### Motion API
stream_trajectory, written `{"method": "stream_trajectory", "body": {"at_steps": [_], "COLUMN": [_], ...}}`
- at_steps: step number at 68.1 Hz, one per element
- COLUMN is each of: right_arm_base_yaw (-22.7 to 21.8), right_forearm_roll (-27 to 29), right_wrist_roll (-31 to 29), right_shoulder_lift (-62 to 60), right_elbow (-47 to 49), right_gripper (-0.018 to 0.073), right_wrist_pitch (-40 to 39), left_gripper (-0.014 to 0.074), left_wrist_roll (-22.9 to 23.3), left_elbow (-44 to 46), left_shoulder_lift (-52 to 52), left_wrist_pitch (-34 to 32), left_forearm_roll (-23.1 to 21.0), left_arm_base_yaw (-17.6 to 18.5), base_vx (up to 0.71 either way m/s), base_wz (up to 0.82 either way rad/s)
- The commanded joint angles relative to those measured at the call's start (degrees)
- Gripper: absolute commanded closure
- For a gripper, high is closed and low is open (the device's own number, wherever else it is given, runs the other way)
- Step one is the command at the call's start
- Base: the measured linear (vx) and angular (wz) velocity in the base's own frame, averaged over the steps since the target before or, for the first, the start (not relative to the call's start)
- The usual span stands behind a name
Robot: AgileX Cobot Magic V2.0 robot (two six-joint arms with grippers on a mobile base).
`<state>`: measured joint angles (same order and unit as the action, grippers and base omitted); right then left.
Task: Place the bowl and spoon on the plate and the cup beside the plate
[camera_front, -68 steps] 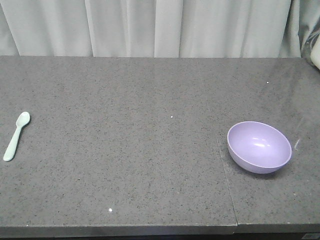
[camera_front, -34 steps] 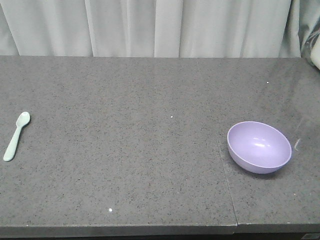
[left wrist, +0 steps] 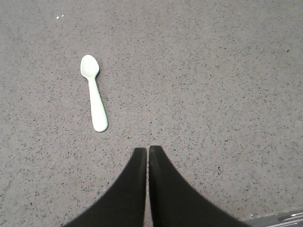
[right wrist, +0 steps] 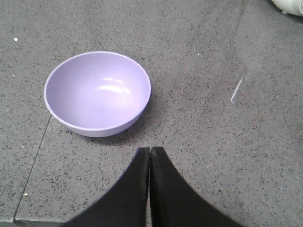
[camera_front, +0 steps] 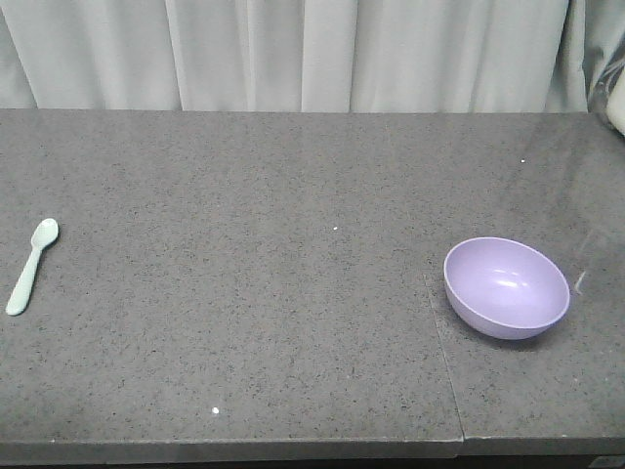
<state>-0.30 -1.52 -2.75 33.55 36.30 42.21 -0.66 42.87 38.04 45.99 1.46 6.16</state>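
- Round, deep lavender-purple plastic bowl (camera_front: 506, 286) (right wrist: 97, 92): open side up and empty, on the right part of the speckled grey stone surface (camera_front: 293, 195), just right of a seam.
- Small pale mint-green plastic spoon (camera_front: 29, 269) (left wrist: 94, 94): flat on the surface's far left, well apart from the bowl.
- Right gripper (right wrist: 150, 150): black jaws pressed together, holding nothing, well above the surface.
- Left gripper (left wrist: 147, 150): jaws likewise closed and holding nothing, well above the surface.
- Pale pleated curtain (camera_front: 293, 49) hangs behind.

Wide front view, downward wrists, bowl (camera_front: 506, 286) shared
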Motion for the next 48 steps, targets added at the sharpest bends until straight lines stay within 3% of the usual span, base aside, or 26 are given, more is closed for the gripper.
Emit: {"method": "stream_trajectory", "body": {"at_steps": [1,11,23,30,38,48], "right_arm_base_yaw": [-0.1,-0.1,-0.1,-0.1,-0.1,-0.1], "right_forearm_roll": [-1.9,-3.0,-2.9,-2.7,-2.5,-2.3], "right_wrist_roll": [-0.8,-0.9,-1.4,-1.4,-1.4,-1.4], "right_shoulder_lift": [1.4,1.9,1.9,1.9,1.9,1.9], "right_elbow": [1.8,1.8,1.8,1.8,1.8,1.8], "right_gripper": [0.0550,0.0427,0.0104,-0.0013,-0.0043,-0.0020], "right_wrist_pitch": [-3.3,-2.0,-1.6,-1.5,-1.2,-0.3], "left_gripper": [0.0589,0.0475,0.0213,0.0123,0.0108,0.0120], "left_wrist_roll": [1.4,2.1,2.1,2.1,3.1,8.2], "left_elbow": [1.9,1.9,1.9,1.9,2.0,2.5], "left_shoulder_lift": [0.4,0.4,0.4,0.4,0.7,6.5], "left_wrist_pitch": [-3.8,-4.5,-6.1,-5.4,-3.2,-0.6], "left_forearm_roll": [0.0,0.4,0.4,0.3,0.2,4.1], "left_arm_base_yaw": [0.2,0.2,0.2,0.2,0.2,0.2], "base_vx": [0.00,0.00,0.00,0.00,0.00,0.00], "base_wz": [0.00,0.00,0.00,0.00,0.00,0.00]}}
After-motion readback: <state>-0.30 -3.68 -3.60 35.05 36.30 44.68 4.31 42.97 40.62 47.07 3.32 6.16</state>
